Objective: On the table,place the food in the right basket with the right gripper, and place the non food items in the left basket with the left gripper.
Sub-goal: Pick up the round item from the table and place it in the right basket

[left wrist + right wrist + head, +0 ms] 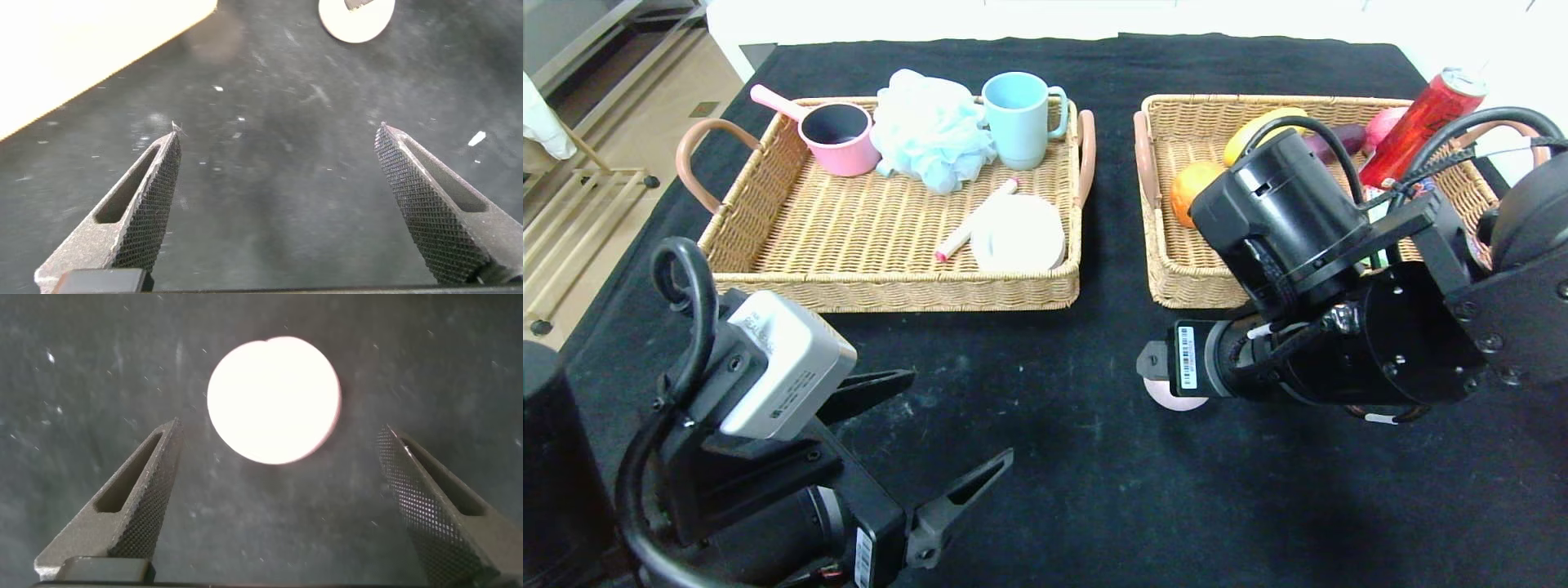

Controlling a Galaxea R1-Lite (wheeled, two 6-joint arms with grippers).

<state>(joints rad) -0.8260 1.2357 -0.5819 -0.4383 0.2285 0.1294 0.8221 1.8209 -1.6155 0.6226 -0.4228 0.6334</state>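
A pale pink round object lies on the black table in front of the right basket. My right gripper points down over it, its fingers hidden by the wrist in the head view. In the right wrist view the gripper is open and empty, and the object lies just beyond the fingertips. The orange lies in the right basket. The white disc and the marker lie in the left basket. My left gripper is open and empty over bare cloth. I see no gum pack or soap bar.
The left basket also holds a pink pot, a pale blue bath puff and a blue mug. The right basket also holds a red can, a yellow fruit and a purple vegetable. The round object shows far off in the left wrist view.
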